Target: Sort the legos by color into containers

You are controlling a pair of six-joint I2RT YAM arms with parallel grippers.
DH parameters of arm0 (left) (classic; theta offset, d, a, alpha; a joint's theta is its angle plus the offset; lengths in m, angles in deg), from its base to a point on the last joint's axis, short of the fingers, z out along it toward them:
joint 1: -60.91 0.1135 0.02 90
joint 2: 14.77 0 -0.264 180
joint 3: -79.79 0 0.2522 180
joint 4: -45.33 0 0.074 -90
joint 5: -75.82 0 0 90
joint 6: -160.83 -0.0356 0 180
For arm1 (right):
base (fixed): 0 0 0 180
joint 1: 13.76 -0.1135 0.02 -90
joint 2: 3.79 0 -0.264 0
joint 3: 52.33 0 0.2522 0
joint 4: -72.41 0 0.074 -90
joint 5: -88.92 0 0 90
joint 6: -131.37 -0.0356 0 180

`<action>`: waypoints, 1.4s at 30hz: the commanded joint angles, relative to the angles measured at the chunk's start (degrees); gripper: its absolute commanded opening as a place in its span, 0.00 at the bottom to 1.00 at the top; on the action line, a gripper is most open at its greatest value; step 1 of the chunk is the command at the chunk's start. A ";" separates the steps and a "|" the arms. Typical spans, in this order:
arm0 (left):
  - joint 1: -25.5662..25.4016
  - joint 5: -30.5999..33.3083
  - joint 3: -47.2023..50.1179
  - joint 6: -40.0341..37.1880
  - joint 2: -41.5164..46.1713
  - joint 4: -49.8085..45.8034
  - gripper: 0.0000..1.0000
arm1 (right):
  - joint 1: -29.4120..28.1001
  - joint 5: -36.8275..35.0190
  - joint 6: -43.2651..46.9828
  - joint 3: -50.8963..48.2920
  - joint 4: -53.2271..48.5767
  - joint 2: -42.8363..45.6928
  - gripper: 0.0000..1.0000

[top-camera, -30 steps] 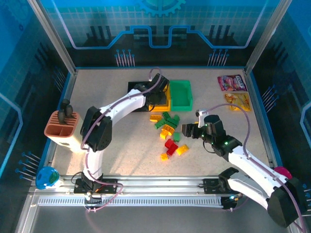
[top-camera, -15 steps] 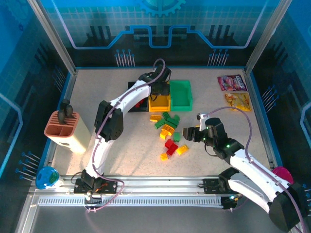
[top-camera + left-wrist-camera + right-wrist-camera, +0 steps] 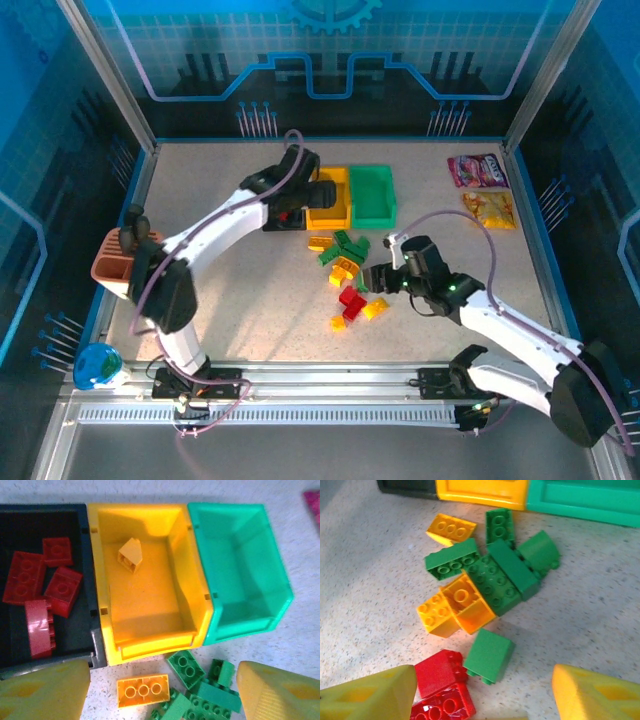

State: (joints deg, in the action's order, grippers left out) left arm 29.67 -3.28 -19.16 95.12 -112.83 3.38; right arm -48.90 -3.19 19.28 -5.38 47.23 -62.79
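Jaws of the left gripper (image 3: 162, 700) and right gripper (image 3: 485, 695) stand open and empty, with four red legos (image 3: 22, 577) in the black bin (image 3: 50, 511), one yellow brick (image 3: 130, 555) in the yellow bin (image 3: 150, 645), the green bin (image 3: 240, 565) bare, and a mixed heap (image 3: 495, 580) lying unsorted on the desk (image 3: 250, 290) just beside them.

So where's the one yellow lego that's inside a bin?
Left wrist view: the yellow lego lies in the middle yellow bin, toward the upper left of its floor, between the black bin holding red legos and the empty green bin.

Speckled tabletop (image 3: 262, 292) within blue panelled walls (image 3: 330, 45)
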 commanded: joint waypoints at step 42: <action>0.10 8.84 47.13 10.07 48.28 -0.06 0.74 | -17.89 -20.23 -30.97 35.05 -21.63 -44.12 0.64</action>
State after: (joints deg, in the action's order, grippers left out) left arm 29.67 5.53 27.22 104.13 -65.84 4.78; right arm -67.87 -23.29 -10.53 27.69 26.51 -105.17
